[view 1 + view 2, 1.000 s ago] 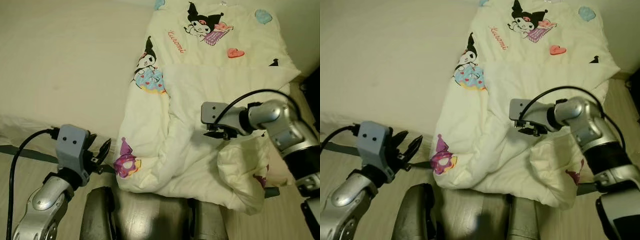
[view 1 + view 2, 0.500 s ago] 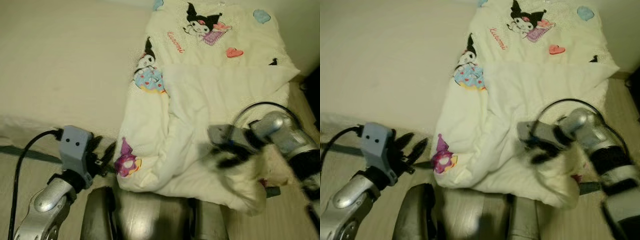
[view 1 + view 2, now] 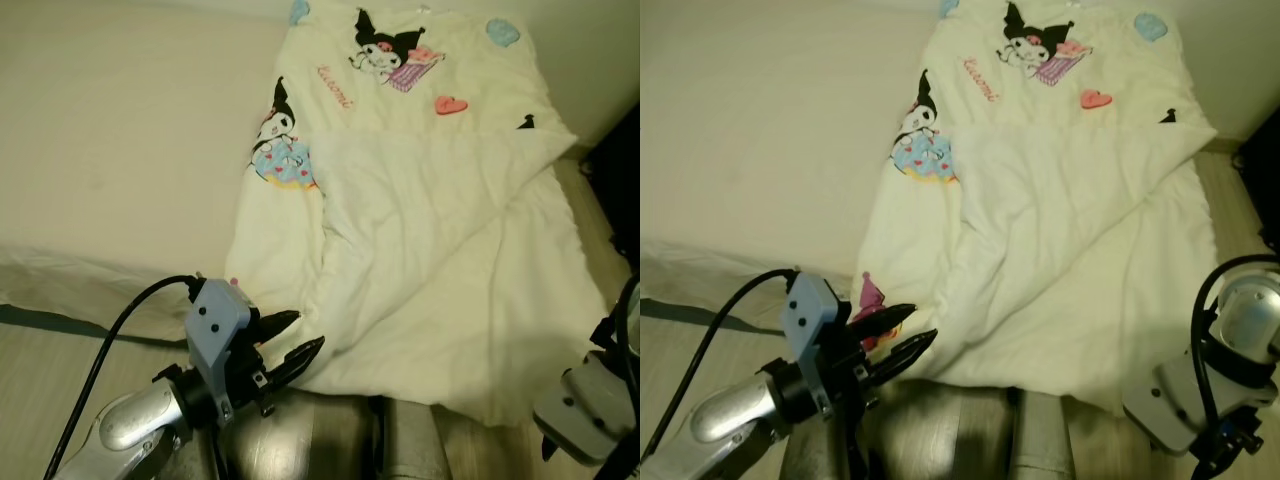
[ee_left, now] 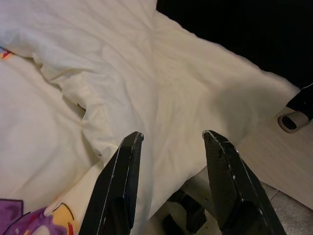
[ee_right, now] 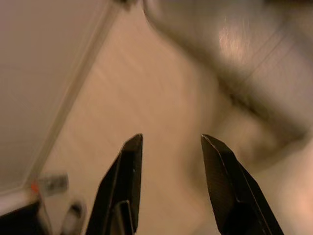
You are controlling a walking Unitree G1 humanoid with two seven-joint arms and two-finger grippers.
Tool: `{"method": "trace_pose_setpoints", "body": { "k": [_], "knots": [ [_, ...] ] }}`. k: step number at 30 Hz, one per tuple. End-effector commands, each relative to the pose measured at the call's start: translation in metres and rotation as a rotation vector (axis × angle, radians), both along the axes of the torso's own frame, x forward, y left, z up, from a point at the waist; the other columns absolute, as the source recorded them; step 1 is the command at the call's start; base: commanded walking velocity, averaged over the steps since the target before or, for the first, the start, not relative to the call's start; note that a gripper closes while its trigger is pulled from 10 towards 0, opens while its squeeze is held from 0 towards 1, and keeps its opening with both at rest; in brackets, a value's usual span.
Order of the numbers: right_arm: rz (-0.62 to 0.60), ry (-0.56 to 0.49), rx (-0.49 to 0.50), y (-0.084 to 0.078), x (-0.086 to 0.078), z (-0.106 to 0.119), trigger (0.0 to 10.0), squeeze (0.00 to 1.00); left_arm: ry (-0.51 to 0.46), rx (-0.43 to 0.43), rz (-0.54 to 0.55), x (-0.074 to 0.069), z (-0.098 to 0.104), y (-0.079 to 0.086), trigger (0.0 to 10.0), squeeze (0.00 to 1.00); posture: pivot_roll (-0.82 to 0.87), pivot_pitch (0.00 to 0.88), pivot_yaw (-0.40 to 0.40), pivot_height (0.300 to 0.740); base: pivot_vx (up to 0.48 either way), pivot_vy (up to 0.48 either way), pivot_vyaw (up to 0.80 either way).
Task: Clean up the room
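My right jaws [image 3: 1215,455] have let go of the cartoon-print blanket [image 3: 420,230] and swung out beside my right hip, spread and empty, looking down at bare wooden floor [image 5: 161,122] in the right wrist view. A second ago they were over the blanket's lower right part, where a thick fold was bunched up; half a second ago that arm was a blur, mid-swing. Now the bunched fold is gone and the pale underside lies flatter across the bed [image 3: 110,150], its near edge hanging toward my body.

My left jaws [image 3: 285,352] have moved in from the bed's edge and now sit at the blanket's near left corner, spread, with nothing between them. The left wrist view shows the two black fingers [image 4: 120,191] straddling a ridge of white cloth, the corner's purple and yellow print [image 4: 29,227] just beside them.

Judged from this, the right-hand side has been shaken out and released, and the left corner is next to be gripped. The blanket is still folded back on itself, printed side showing near the head of the bed, so the bed-making part of the cleanup looks unfinished.
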State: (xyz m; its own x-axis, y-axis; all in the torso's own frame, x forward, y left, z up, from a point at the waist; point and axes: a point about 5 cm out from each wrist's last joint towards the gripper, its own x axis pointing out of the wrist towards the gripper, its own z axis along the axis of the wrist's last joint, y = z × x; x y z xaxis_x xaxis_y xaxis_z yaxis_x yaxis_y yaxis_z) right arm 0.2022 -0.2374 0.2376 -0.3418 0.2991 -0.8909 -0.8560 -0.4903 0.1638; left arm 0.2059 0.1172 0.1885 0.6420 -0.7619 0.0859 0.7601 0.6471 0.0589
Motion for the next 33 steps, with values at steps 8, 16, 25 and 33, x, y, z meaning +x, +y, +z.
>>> {"method": "trace_pose_setpoints", "body": {
  "k": [8,16,25,33],
  "knots": [
    [-0.275,-0.476,0.239,0.033,0.120,0.010,10.0,0.00,-0.021,0.048,0.188,0.017,-0.005,0.018,10.0,0.00,0.01,0.313,-0.024,0.551,0.000,0.000,0.00],
    [-0.727,-0.754,0.364,0.034,0.160,-0.037,10.0,0.00,0.017,0.152,0.565,0.046,-0.022,0.049,10.0,0.00,0.03,0.319,-0.029,0.551,0.000,0.000,0.00],
    [-1.342,-0.961,0.714,0.041,0.184,-0.044,10.0,0.00,0.110,0.077,0.654,0.081,-0.041,0.035,10.0,0.03,0.01,0.323,-0.013,0.551,0.000,0.000,0.00],
    [-1.704,-1.091,0.970,0.043,0.165,-0.050,10.0,0.00,0.190,-0.053,0.562,0.103,-0.047,0.001,10.0,1.00,-0.04,0.325,0.032,0.551,0.000,0.000,0.00]
  ]
}}
